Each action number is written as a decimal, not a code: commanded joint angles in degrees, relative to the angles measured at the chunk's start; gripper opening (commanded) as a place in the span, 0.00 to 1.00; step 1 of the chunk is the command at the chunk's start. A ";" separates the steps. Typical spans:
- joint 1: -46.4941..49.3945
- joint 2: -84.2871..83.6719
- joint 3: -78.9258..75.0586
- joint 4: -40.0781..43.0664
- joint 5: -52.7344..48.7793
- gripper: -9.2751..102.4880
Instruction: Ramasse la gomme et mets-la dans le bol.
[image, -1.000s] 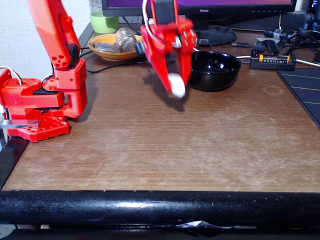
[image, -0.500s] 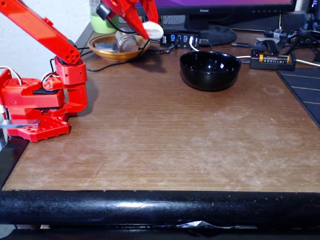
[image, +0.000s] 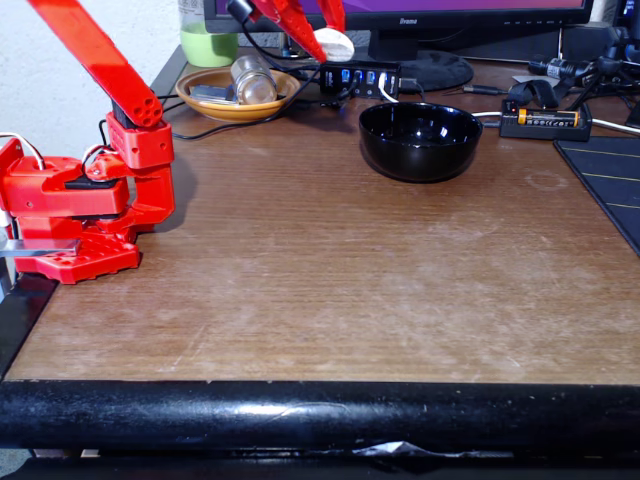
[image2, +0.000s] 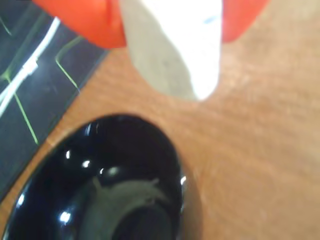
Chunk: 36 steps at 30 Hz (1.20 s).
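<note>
Overhead, raised fingers (image: 325, 30) around eraser (image: 335, 44), near bowl (image: 420, 140).

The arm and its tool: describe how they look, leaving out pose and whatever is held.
The arm is bright red plastic with blocky joint housings, on a red base at the table's left edge. White wires loop at the base. The tool has two tapered red fingers.
</note>
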<state>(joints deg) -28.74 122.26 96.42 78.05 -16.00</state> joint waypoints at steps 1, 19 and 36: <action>-0.35 -3.87 -9.05 -1.23 2.11 0.03; -6.94 -24.52 -36.12 9.32 7.65 0.03; -1.93 -40.87 -50.89 10.20 6.59 0.03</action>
<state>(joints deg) -30.76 82.88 56.43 86.57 -10.72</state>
